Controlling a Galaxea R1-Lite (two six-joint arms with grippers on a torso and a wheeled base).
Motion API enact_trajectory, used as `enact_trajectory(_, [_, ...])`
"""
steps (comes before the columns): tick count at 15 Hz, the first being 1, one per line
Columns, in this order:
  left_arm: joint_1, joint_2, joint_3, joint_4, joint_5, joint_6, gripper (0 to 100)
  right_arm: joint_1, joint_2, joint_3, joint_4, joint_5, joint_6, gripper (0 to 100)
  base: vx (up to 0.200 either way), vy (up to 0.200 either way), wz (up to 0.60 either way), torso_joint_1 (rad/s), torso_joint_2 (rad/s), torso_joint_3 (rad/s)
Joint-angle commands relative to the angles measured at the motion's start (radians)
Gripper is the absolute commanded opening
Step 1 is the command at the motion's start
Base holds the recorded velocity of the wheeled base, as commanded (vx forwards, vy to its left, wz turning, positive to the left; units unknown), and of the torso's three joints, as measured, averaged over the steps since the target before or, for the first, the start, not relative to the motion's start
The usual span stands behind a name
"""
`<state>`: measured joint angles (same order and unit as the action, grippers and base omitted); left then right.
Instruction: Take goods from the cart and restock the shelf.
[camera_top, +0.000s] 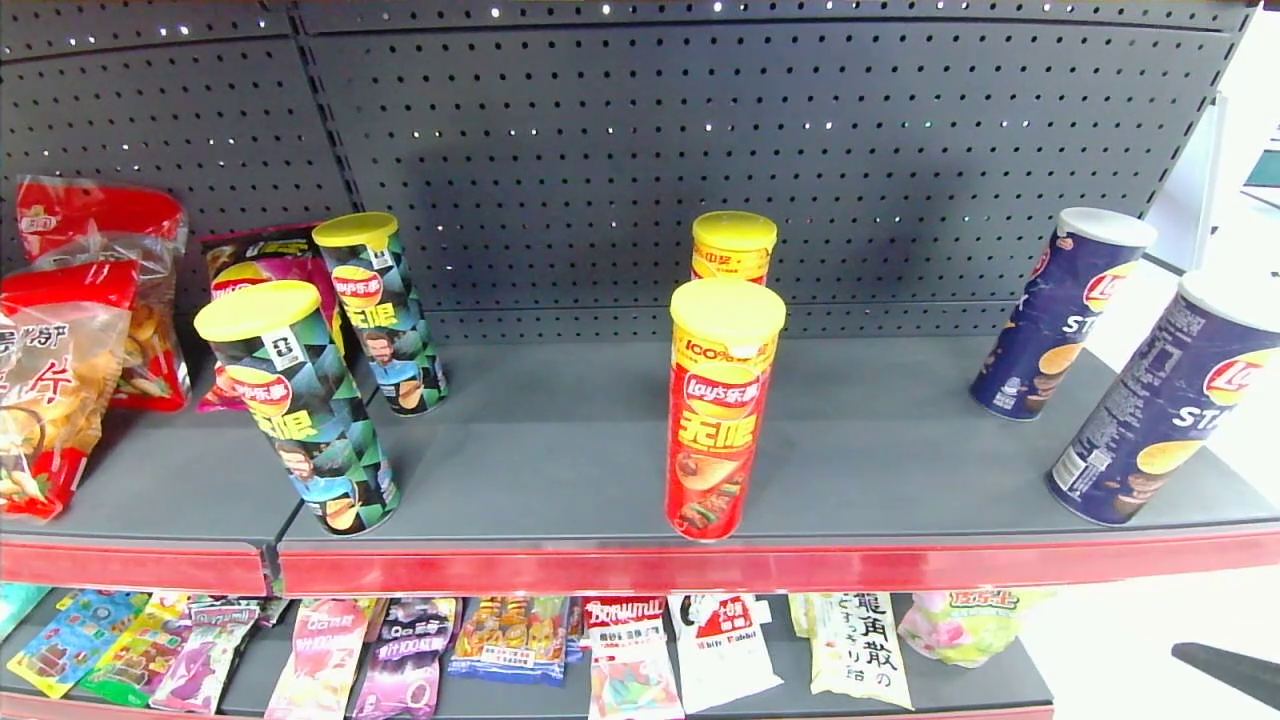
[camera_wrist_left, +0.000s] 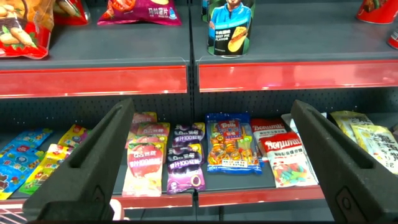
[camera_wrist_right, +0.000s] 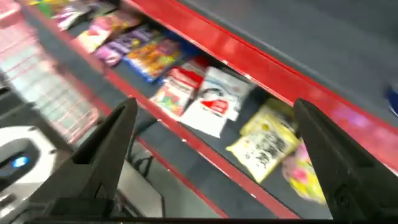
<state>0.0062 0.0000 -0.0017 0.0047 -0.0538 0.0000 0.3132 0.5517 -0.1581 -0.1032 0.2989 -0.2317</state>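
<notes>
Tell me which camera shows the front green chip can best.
Head view: the front green can stands whole, lid to base. The left wrist view catches its lower part; the right wrist view faces bags lower down.

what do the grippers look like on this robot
Both look alike. The left gripper has two matte black fingers, broad and flat-sided, tapering to blunt tips, with a shallow recessed groove along the upper face. The right gripper has the same black wedge-shaped pair.
</notes>
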Motion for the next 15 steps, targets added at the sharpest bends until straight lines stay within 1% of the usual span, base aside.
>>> enact_trajectory(1, [0.0, 0.002, 0.0, 0.0, 0.0, 0.0, 100, -0.171, -0.283, 0.115, 0.046, -0.035, 0.005, 100, 0.0, 0.0, 0.0, 0.0, 0.0, 0.0])
enact_trajectory(2, [0.0, 0.002, 0.0, 0.0, 0.0, 0.0, 100, -0.236, -0.383, 0.158, 0.048, -0.072, 0.029, 100, 0.0, 0.0, 0.0, 0.0, 0.0, 0.0])
enact_trajectory(3, [0.0, 0.002, 0.0, 0.0, 0.0, 0.0, 100, -0.264, -0.424, 0.157, 0.051, -0.083, 0.054, 100, 0.0, 0.0, 0.0, 0.0, 0.0, 0.0])
enact_trajectory(4, [0.001, 0.002, 0.0, 0.0, 0.0, 0.0, 100, -0.335, -0.506, 0.152, 0.059, -0.086, 0.101, 100, 0.0, 0.0, 0.0, 0.0, 0.0, 0.0])
enact_trajectory(5, [0.0, 0.002, 0.0, 0.0, 0.0, 0.0, 100, -0.338, -0.507, 0.155, 0.051, -0.095, 0.098, 100, 0.0, 0.0, 0.0, 0.0, 0.0, 0.0])
enact_trajectory(6, [0.0, 0.002, 0.0, 0.0, 0.0, 0.0, 100, -0.319, -0.547, 0.158, 0.051, -0.144, 0.114, 100, 0.0, 0.0, 0.0, 0.0, 0.0, 0.0])
enact_trajectory(7, [0.0, 0.002, 0.0, 0.0, 0.0, 0.0, 100, -0.316, -0.552, 0.158, 0.056, -0.21, 0.153, 100, 0.0, 0.0, 0.0, 0.0, 0.0, 0.0])
enact_trajectory(8, [0.0, 0.002, 0.0, 0.0, 0.0, 0.0, 100, -0.316, -0.55, 0.158, 0.088, -0.282, 0.204, 100, 0.0, 0.0, 0.0, 0.0, 0.0, 0.0])
enact_trajectory(9, [0.001, 0.002, 0.0, 0.0, 0.0, 0.0, 100, -0.316, -0.55, 0.155, 0.115, -0.311, 0.236, 100, 0.0, 0.0, 0.0, 0.0, 0.0, 0.0])
enact_trajectory(15, [0.001, 0.002, 0.0, 0.0, 0.0, 0.0, 100, -0.315, -0.55, 0.157, 0.108, -0.305, 0.233, 100, 0.0, 0.0, 0.0, 0.0, 0.0, 0.0])
